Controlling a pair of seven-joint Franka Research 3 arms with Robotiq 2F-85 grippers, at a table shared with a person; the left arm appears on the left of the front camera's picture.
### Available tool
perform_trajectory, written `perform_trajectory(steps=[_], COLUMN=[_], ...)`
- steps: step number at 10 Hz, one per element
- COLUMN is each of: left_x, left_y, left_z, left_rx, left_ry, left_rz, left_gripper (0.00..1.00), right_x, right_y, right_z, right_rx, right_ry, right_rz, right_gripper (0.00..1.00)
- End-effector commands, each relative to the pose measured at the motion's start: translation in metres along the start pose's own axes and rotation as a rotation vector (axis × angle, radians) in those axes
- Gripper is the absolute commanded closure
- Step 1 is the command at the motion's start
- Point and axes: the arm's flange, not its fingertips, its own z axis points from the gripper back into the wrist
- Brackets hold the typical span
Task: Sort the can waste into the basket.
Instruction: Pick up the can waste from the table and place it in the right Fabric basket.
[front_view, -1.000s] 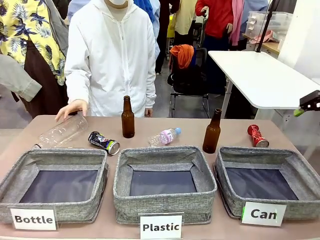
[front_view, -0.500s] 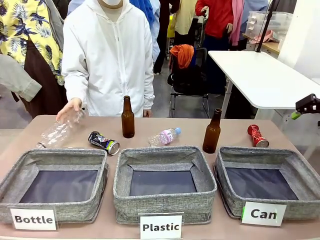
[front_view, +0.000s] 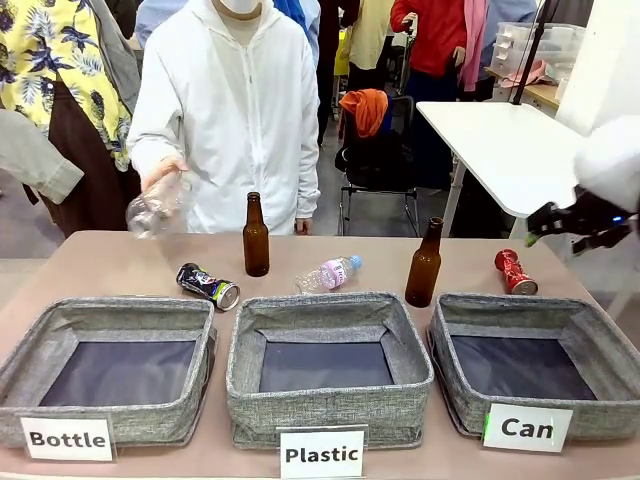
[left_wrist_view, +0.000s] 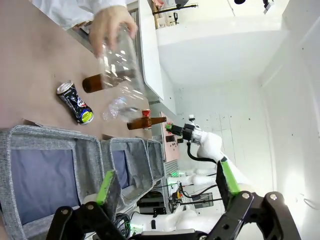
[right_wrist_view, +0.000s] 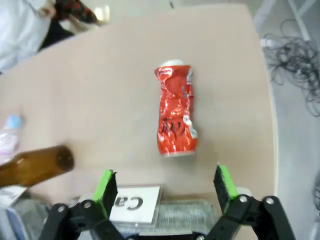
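- The right hand (right_wrist_view: 165, 182), fingers spread and empty, has been swung in over the right end of the bench (front_view: 120, 262) and is aimed down at the crushed shiny red can (right_wrist_view: 175, 112).
- A clear plastic bottle (front_view: 155, 208) has been lifted off the bench by the person.
- Nothing is sorted yet: the grey woven basket carded "Can" (front_view: 515, 306) is bare inside, and the red can lies just behind it.
- The dark printed can (front_view: 208, 286) is left lying well apart, behind the "Bottle" bin (front_view: 110, 310).
- The left hand (left_wrist_view: 167, 180) is held spread and empty.
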Motion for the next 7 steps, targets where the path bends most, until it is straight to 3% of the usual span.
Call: perform_trajectory(steps=[1, 4, 7], left_x=[-0.001, -0.001, -0.001], left_y=[0.000, 0.000, 0.000], left_z=[0.002, 0.002, 0.002], left_rx=[-0.005, -0.005, -0.005], left_ry=[0.009, 0.009, 0.009], left_rz=[-0.022, -0.022, -0.022], left_gripper=[0.00, 0.00, 0.00], right_x=[0.032, 0.052, 0.060], right_y=[-0.005, -0.011, -0.009], right_z=[-0.040, -0.104, -0.131], right_rx=[-0.002, -0.109, -0.128], right_ry=[0.062, 0.097, 0.136], right_rz=[0.035, 0.064, 0.077], right_gripper=[0.00, 0.00, 0.00])
